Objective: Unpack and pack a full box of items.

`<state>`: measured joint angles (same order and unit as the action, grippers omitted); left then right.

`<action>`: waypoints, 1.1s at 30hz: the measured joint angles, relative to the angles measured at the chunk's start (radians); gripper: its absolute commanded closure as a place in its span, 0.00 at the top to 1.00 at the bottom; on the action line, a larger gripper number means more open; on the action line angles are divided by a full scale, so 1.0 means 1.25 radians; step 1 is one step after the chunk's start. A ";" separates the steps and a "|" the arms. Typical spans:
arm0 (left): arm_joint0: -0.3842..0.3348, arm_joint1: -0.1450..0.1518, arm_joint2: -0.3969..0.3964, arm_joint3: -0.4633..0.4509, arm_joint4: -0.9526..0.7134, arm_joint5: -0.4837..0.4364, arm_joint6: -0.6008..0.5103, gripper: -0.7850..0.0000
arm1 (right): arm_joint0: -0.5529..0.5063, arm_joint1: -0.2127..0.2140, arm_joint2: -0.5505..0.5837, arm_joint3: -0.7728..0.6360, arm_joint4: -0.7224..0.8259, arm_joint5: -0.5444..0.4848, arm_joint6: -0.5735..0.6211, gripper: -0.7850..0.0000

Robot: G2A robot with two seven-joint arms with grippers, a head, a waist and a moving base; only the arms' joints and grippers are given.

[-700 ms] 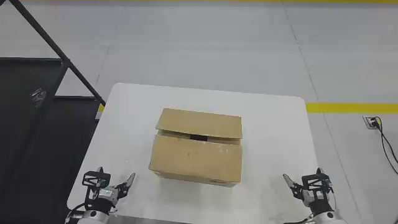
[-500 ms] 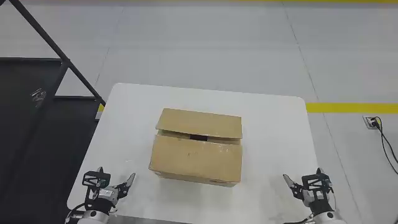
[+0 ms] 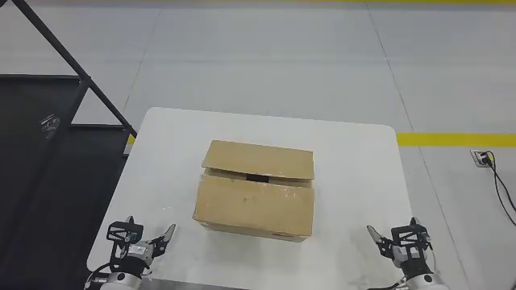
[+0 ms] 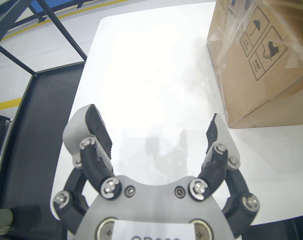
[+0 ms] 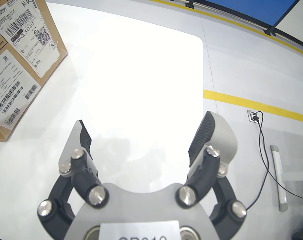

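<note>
Left pincer [image 4: 153,112], right pincer [image 5: 144,118] released above smooth white bench [image 3: 355,177].
I see the taped cardboard box [image 3: 256,197] between them.

Nothing changed between the earlier top views and this moment. The brown cardboard box [image 3: 255,193] lay at the same spot and the same angle in the middle of the white, round-cornered surface [image 3: 355,169]. The left claw [image 3: 142,231] was at the same place by the near left corner, and the right claw [image 3: 399,238] by the near right corner. Each had its grey, black-padded fingers spread as wide apart as before, with nothing between them.
</note>
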<state>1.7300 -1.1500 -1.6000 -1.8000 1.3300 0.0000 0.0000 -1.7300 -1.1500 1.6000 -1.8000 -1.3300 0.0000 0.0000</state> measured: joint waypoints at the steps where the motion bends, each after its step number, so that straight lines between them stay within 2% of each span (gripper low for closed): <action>1: 0.000 0.000 0.000 0.000 0.000 0.000 0.000 1.00 | 0.000 0.000 0.000 -0.001 -0.001 0.001 -0.001 1.00; 8: -0.011 -0.002 -0.016 -0.010 -0.058 -0.035 0.031 1.00 | 0.015 -0.005 -0.026 -0.039 -0.026 0.019 0.011 1.00; 14: -0.013 -0.004 -0.035 -0.030 -0.104 -0.070 0.067 1.00 | 0.024 -0.008 -0.038 -0.077 -0.012 -0.018 0.007 1.00; 19: 0.009 -0.005 -0.030 -0.064 -0.097 -0.081 0.082 1.00 | 0.019 -0.011 -0.038 -0.117 -0.001 -0.005 -0.002 1.00; 30: 0.007 -0.005 -0.030 -0.063 -0.098 -0.081 0.081 1.00 | 0.020 -0.011 -0.038 -0.116 -0.001 -0.005 -0.002 1.00; 33: -0.009 -0.005 -0.022 -0.061 -0.090 -0.100 0.076 1.00 | 0.040 -0.012 -0.052 -0.112 0.020 -0.023 0.005 1.00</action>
<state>1.7183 -1.1563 -1.6275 -1.8757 1.2176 -0.1248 0.0951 -1.6805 -1.1655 1.5352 -1.9400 -1.3045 -0.0292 0.0069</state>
